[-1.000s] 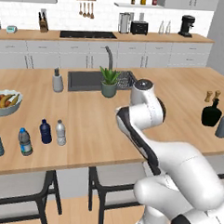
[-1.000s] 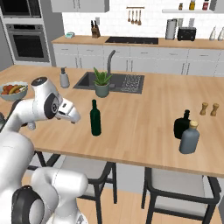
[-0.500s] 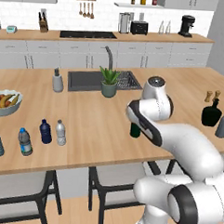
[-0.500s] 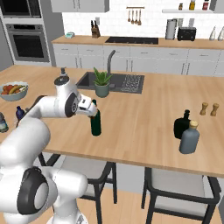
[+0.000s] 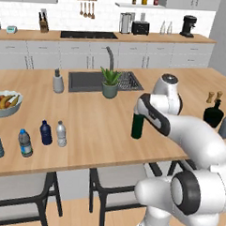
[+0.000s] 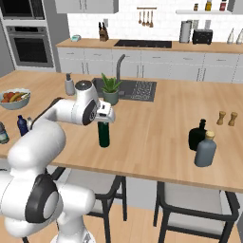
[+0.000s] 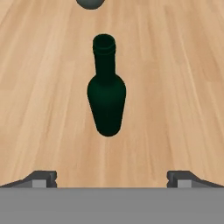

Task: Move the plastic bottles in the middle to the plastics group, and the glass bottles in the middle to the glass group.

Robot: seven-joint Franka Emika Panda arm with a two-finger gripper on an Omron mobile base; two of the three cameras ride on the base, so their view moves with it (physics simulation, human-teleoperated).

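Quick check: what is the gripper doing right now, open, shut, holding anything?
Gripper: open, holding nothing, poised above the upright dark green glass bottle.

The counter carries one dark green bottle (image 5: 137, 126), one navy bottle (image 5: 46, 132), one clear white-capped bottle (image 5: 61, 134), two blue-labelled water bottles (image 5: 24, 142), one squat black bottle (image 6: 197, 135), one grey-blue bottle (image 6: 206, 149), two pepper mills (image 6: 226, 118), one fruit bowl (image 5: 4, 104), one potted plant (image 5: 110, 83).

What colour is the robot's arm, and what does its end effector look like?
The arm is glossy white, built from fat rounded tubes with dark grey bands and round caps at the joints. Its end effector is a small white block; in the hand view it ends in two little dark grey fingertips. No cables show.
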